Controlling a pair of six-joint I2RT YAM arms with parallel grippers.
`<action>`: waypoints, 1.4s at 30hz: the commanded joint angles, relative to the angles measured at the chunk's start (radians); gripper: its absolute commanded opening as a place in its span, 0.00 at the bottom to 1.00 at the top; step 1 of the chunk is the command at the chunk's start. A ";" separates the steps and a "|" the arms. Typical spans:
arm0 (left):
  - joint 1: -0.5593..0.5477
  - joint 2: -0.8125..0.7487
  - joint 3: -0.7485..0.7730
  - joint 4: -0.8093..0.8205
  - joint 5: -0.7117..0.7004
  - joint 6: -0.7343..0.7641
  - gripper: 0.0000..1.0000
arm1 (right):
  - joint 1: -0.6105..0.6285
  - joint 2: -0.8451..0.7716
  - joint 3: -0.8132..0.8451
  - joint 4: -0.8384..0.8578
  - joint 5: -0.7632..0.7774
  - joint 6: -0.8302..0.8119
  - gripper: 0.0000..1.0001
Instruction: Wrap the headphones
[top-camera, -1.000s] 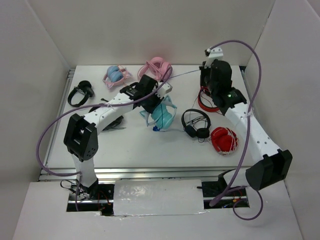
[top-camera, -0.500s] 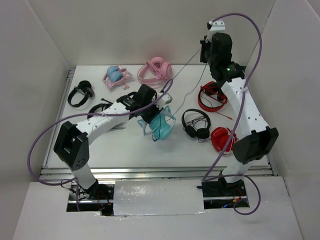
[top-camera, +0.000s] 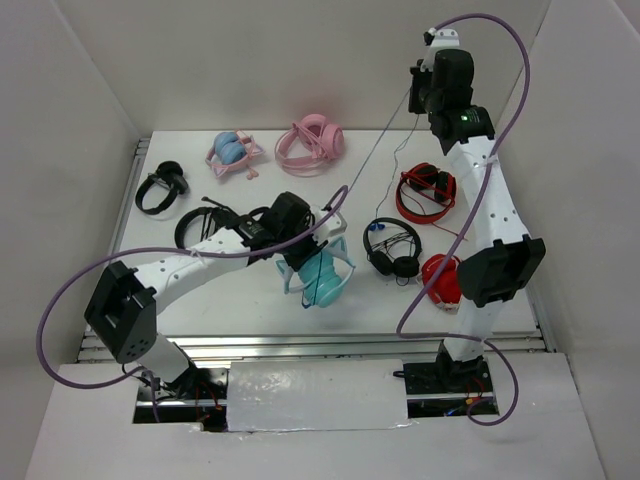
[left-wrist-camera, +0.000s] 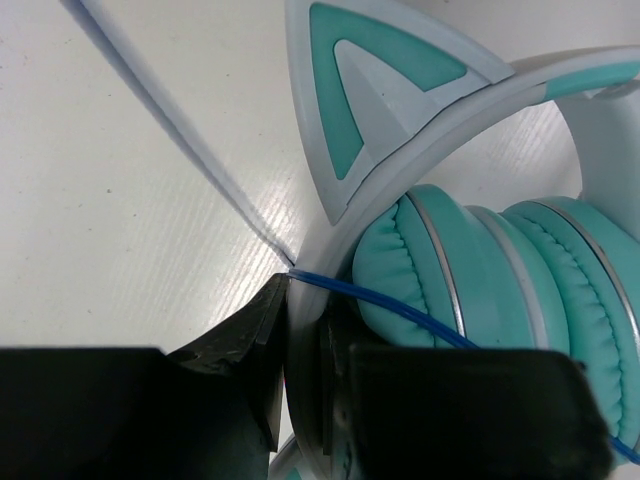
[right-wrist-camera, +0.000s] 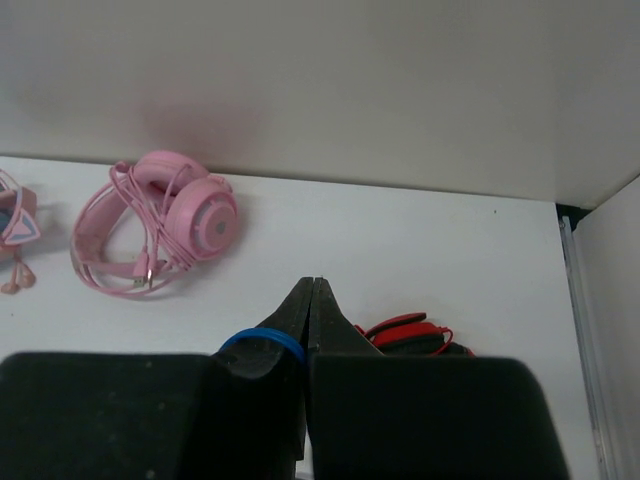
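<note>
While the left end effector (left-wrist-camera: 310, 330) clamps the headphones (top-camera: 322, 275) above the middle of the table, the right end effector (top-camera: 415, 95) pinches their cable (top-camera: 375, 150) taut overhead. The next move is likely to loop it round them.

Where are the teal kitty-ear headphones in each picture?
Top camera: teal headphones near the middle, headband pinched by the left tool.
Left wrist: they fill the right side, in the tool's grip.
Right wrist: not in it.
Shared landmark: the all-pink headphones at the back, seen from the top and right wrist; the white table in all three.
</note>
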 joint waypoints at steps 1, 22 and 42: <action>-0.018 -0.059 -0.011 0.071 0.048 0.008 0.00 | -0.011 -0.002 0.054 0.007 -0.028 0.005 0.00; 0.246 0.143 0.206 0.015 -0.234 -0.376 0.00 | 0.109 -0.506 -0.399 0.091 0.046 -0.057 0.00; 0.629 0.207 0.686 -0.085 -0.122 -0.614 0.00 | 0.319 -1.052 -1.295 0.242 -0.166 0.232 0.00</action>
